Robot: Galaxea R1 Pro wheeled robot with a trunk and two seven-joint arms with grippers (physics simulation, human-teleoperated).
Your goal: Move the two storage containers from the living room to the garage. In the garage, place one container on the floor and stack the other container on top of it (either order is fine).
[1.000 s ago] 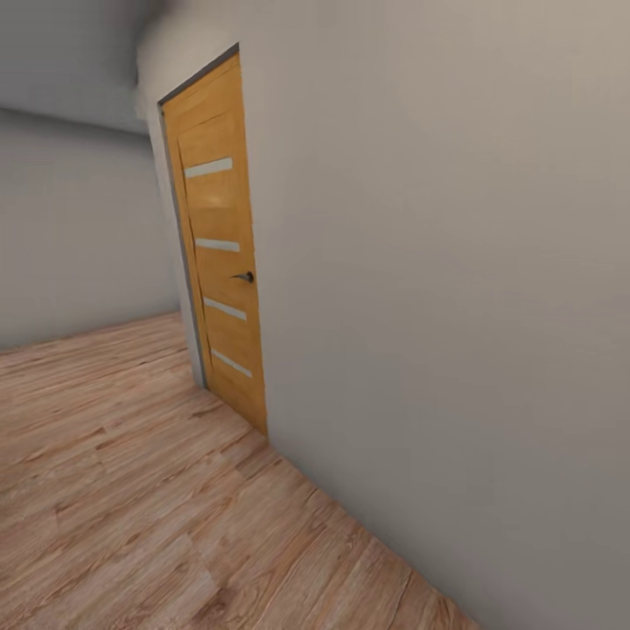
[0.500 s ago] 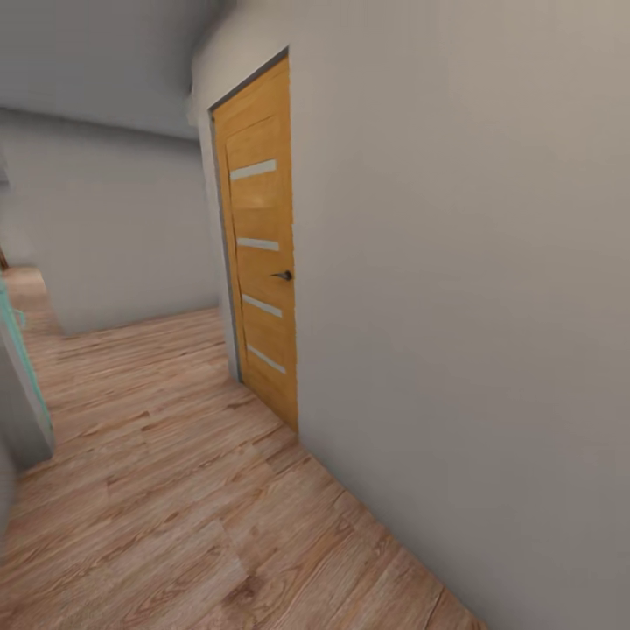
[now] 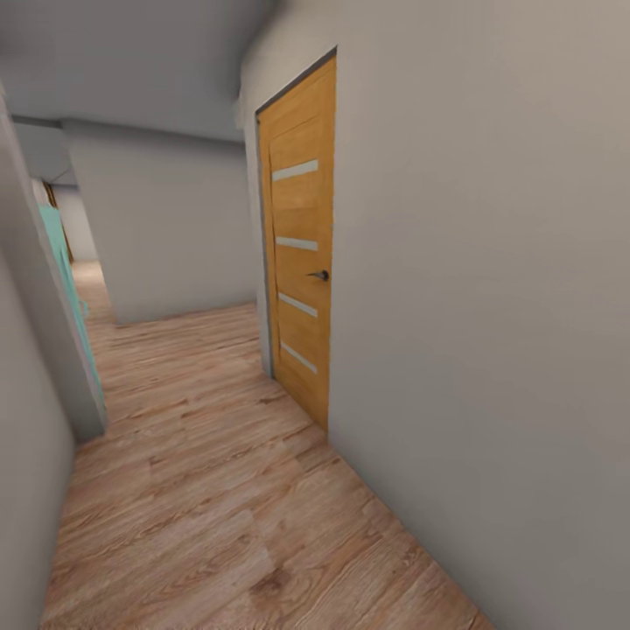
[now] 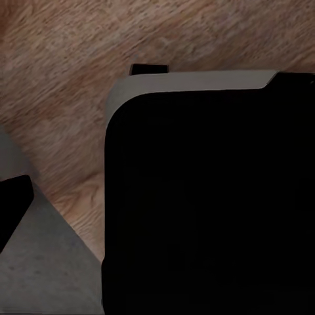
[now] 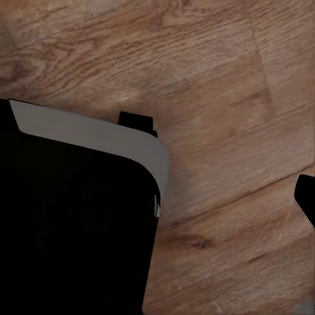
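Note:
The two storage containers are out of view. I am in a corridor with a light wood plank floor (image 3: pixel 201 490). In the left wrist view, one dark fingertip (image 4: pixel 12 207) of the left gripper shows at the picture's edge above the planks, with nothing held. The right wrist view likewise shows one dark fingertip (image 5: pixel 306 197) at the edge, with nothing between the fingers. Both wrist views look down on my black, grey-rimmed base (image 4: pixel 210 197) (image 5: pixel 72 223).
A shut orange wooden door (image 3: pixel 302 254) with a dark handle (image 3: pixel 320 275) sits in the long grey wall (image 3: pixel 490 306) on my right. A grey wall (image 3: pixel 26 420) with a teal edge (image 3: pixel 70 289) stands close on my left. The corridor runs ahead and bends left.
The whole head view has swung: the door sits further right in the picture, and the left wall, the teal edge and the far corridor have come into sight.

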